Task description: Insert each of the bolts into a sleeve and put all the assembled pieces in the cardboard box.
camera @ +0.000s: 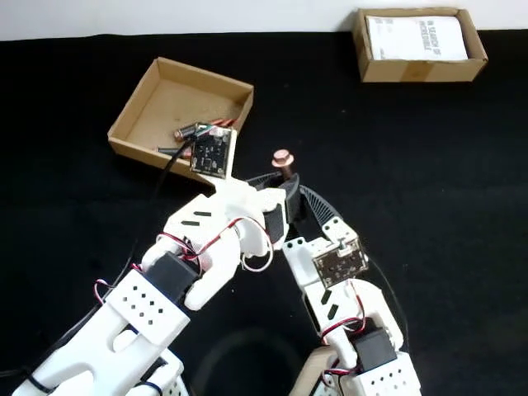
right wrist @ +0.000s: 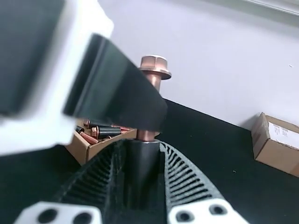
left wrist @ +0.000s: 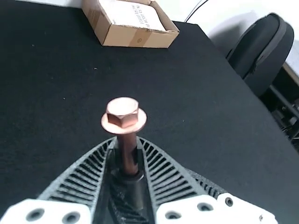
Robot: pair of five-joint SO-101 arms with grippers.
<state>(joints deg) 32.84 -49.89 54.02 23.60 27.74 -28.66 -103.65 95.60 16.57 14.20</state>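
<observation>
Step in hand, as I'm judging it: seating the bolt [left wrist: 122, 116] in the sleeve [right wrist: 140, 172]. Both are sitting in mid-air just beside the box [camera: 132, 147], off its near corner. L gripper [left wrist: 125, 148] is clamping the bolt shank under the head. R gripper [right wrist: 140, 148] is clamping the sleeve. Bolt tip is sitting in the sleeve mouth, but most of the shank is showing, so it's prob. only partway in.

To do it well, R should be holding the sleeve fixed and upright while L is pushing straight down along the shank axis, w/o sideways lean, else it binds. L's fingers are sitting close above the sleeve rim, so L prob. needs to be regripping higher before the head can bottom out. Only one gripper should be releasing at a time.

Around: finished pieces [camera: 202, 129] are lying inside the box, against its near wall. L arm's wrist is hanging over that same wall, so the drop path into the box is looking crowded. A 2nd box [camera: 417, 70] w/ a printed sheet is sitting well apart from the box, across the table [camera: 445, 206].
</observation>
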